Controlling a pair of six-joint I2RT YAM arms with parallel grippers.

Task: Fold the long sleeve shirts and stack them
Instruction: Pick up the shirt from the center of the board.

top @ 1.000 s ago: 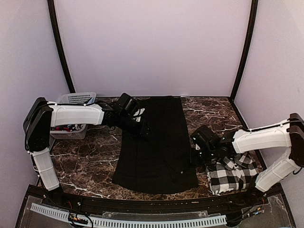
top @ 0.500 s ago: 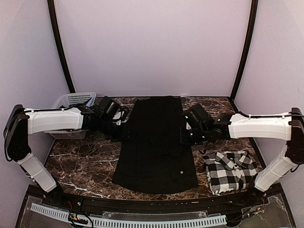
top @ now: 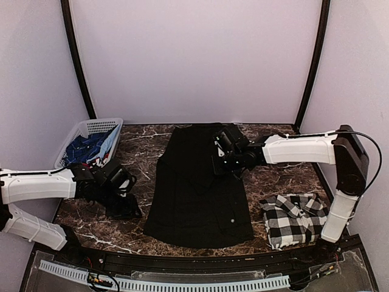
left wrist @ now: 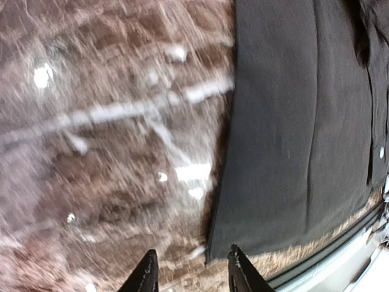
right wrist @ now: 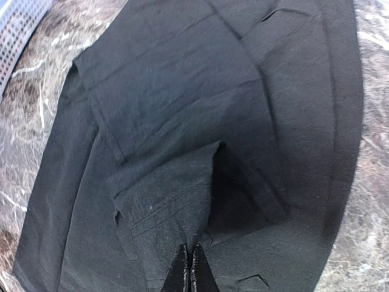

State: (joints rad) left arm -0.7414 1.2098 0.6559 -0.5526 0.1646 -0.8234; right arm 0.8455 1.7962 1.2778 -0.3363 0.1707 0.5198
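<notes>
Shirt of plain black cloth [top: 200, 188] lies flat on brown marble table [top: 137, 164]. Black-and-white checked shirt [top: 296, 220] sits folded to its right. Right gripper [right wrist: 188, 267] pinches its folded-in sleeve, fingers closed together on the cloth. Left gripper [left wrist: 191, 277] is spread and empty beside its near-left corner.

Robot lab test cell, plain pale walls [top: 194, 61] closed round a dark marble-patterned counter [top: 267, 182], black poles [top: 78, 67] stood in the back corners, white left arm [top: 36, 185] and right arm [top: 298, 149] reached over it, slotted cable duct [top: 182, 283] ran along the front.
</notes>
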